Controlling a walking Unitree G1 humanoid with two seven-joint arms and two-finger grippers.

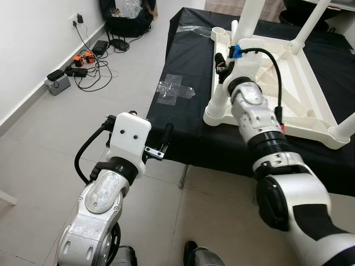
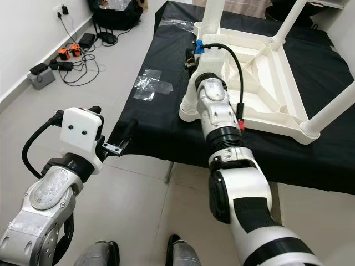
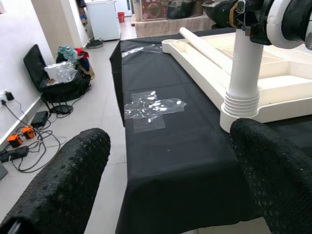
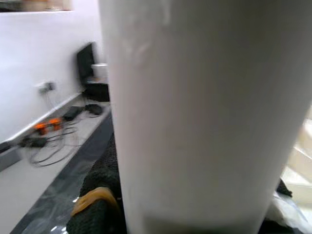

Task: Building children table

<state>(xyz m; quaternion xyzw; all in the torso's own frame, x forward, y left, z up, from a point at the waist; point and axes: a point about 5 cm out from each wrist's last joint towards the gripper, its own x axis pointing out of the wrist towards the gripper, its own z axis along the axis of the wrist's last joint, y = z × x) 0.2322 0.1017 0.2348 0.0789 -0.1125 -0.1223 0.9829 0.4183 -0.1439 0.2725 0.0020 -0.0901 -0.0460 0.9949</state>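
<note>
A white children's table [image 1: 302, 83] lies upside down on a black-covered work table [image 1: 183, 124], with legs pointing up. My right gripper [image 1: 223, 60] is shut on the white leg [image 1: 218, 102] at the near-left corner, a little above its ribbed base. In the right wrist view that leg [image 4: 204, 112] stands close against a black finger pad [image 4: 97, 185]. My left gripper [image 1: 161, 145] hangs open and holds nothing, just off the black table's near-left edge. The left wrist view looks between its two fingers [image 3: 63, 185] toward the same leg [image 3: 246, 68].
A crumpled patch of clear tape [image 1: 175, 88] lies on the black cloth. Cables and chargers [image 1: 83, 64] lie on the tiled floor along the left wall, and a black bag [image 1: 125, 16] sits further back. Other table legs [image 1: 249, 19] rise at the far side.
</note>
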